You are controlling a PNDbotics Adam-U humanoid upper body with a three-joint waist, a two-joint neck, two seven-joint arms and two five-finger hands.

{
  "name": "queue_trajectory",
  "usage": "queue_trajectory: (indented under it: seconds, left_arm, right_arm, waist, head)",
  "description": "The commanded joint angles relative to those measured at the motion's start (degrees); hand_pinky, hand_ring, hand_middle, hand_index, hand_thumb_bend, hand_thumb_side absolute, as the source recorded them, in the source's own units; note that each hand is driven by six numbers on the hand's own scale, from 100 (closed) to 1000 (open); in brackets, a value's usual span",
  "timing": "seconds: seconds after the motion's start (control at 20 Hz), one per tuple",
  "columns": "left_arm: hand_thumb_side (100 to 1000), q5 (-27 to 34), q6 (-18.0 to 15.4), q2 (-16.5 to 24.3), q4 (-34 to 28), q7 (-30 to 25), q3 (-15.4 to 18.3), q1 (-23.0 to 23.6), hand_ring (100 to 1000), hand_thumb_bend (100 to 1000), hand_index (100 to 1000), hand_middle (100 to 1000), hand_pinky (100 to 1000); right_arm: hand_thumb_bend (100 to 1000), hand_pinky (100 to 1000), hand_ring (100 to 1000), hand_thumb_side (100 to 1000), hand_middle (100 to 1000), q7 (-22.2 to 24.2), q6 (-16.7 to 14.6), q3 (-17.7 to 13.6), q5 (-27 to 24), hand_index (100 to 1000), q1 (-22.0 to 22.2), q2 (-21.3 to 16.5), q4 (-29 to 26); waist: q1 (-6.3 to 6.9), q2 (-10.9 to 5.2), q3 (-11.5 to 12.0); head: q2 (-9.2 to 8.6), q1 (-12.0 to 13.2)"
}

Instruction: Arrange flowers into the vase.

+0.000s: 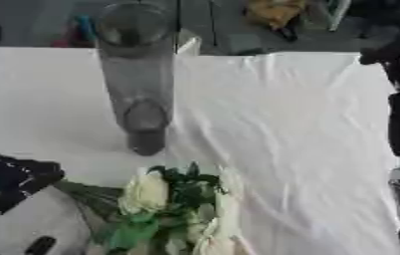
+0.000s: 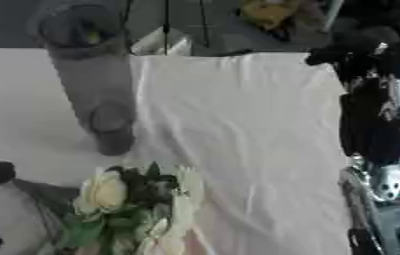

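One left hand is open by the flowers' stems near the upright vase; right hand's fingers unclear.

Left hand at the lower left of the frame is mostly glossy black with small silvery bits. Right arm down the right edge: black shells, silver metal joints, some grey panels.

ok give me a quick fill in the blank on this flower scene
1. The vase stands upright and holds ____ flowers.
2. The flowers have cream blooms and ____ leaves.
3. The table is covered by a ____ cloth.
4. The stems lie toward the robot's ____ hand.

Missing words: no; green; white; left
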Motion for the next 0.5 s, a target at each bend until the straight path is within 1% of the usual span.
queue_trajectory:
  seconds: [0.05,0.25,0.5]
  left_arm:
    - [942,0.22,0.13,1.85,-1.01,0.26,0.38,-0.4,811,239,1000,856,753]
    - [936,0.23,0.18,1.94,-1.01,0.39,0.4,-0.46,812,246,1000,861,754]
    - [908,0.7,0.28,2.73,-1.01,-0.5,0.23,-1.57,818,288,995,866,762]
  right_arm:
    - [100,743,579,1000,549,-0.01,0.11,-0.36,-0.33,717,-0.54,-1.38,-1.12]
    - [100,740,572,1000,547,-0.12,0.28,-0.39,-0.32,718,-0.47,-1.45,-1.12]
    - [100,740,571,1000,545,-0.19,0.47,-0.3,-0.43,717,-0.4,-1.47,-1.12]
  waist:
    - [1.12,-0.54,0.05]
    - [1.16,-0.71,-0.03]
    - [1.28,-0.92,-0.02]
  head:
    - [-0.63,-0.04]
    - [-0.44,0.21]
    - [-0.31,0.41]
